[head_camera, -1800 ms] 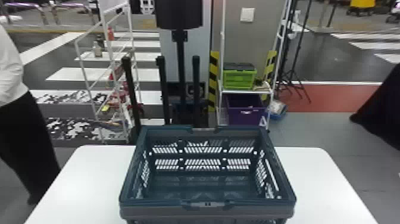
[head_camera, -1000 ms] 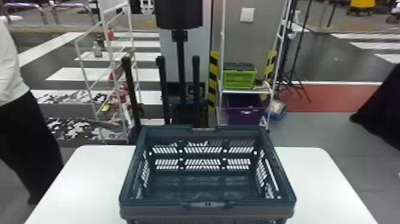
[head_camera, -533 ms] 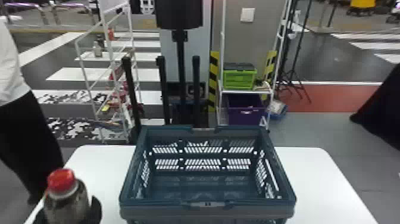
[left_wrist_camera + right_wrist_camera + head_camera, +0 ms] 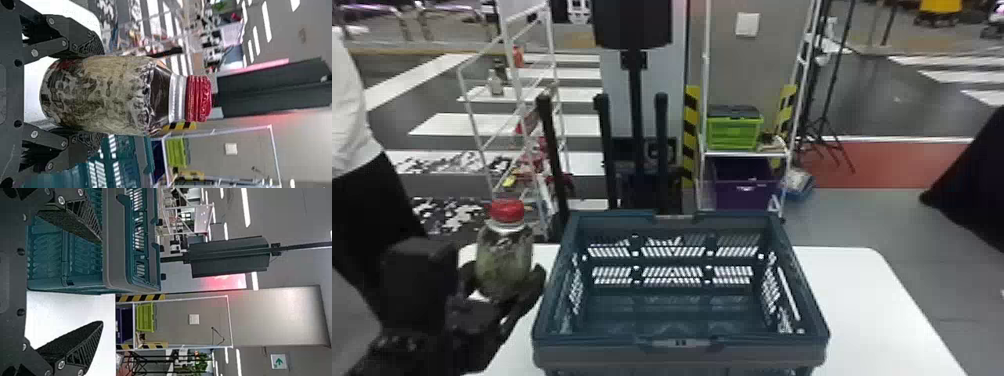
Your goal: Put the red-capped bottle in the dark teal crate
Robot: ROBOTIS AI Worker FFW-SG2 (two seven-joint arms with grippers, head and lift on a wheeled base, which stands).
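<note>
At the left of the head view, my left gripper is shut on the red-capped bottle, which stands upright, left of the dark teal crate and near its left wall. The crate's inside shows no items. In the left wrist view the bottle lies between the two fingers of my left gripper, its red cap pointing away from the palm. The right wrist view shows my right gripper open with nothing between its fingers, near the crate.
A white table carries the crate. Behind it stand a black post, a white rack with a green box and a purple bin, and another white wire rack farther left.
The left arm has come into the head view from the lower left with the bottle, which has moved up and right toward the crate's left side. The crate has stayed put.
</note>
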